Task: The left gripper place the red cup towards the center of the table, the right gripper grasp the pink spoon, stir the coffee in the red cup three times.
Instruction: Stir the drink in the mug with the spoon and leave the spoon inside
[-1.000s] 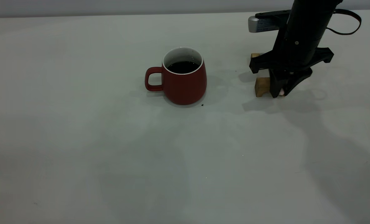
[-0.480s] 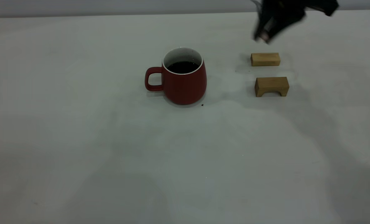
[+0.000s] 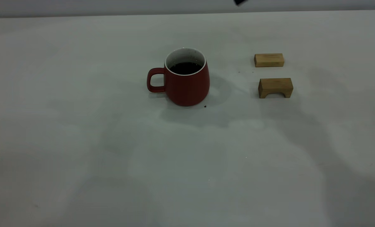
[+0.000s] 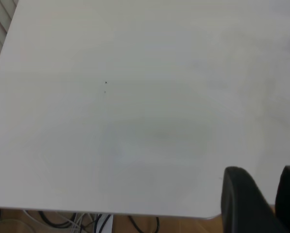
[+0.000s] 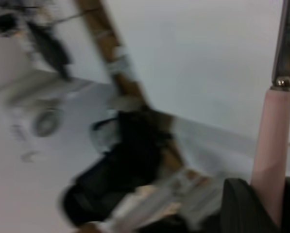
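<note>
The red cup (image 3: 187,85) stands upright near the middle of the table (image 3: 80,142), its handle to the left, with dark coffee (image 3: 185,68) inside. In the right wrist view my right gripper (image 5: 272,196) is shut on the pink spoon (image 5: 273,141), whose pale handle and grey metal neck (image 5: 285,39) stick out past the fingers; the bowl is out of view. In the exterior view only a black bit of the right arm (image 3: 239,2) shows at the top edge, above and behind the cup. My left gripper (image 4: 272,191) hangs over bare table near an edge, open and holding nothing.
Two tan wooden blocks lie right of the cup: a flat one (image 3: 269,60) farther back and an arched one (image 3: 275,87) nearer. A tiny dark speck (image 3: 205,106) sits by the cup's base. Cables (image 4: 86,223) show past the table edge in the left wrist view.
My right gripper has lifted off the wooden blocks with the spoon and risen up and to the left, almost out of the exterior view. The cup and blocks have stayed put.
</note>
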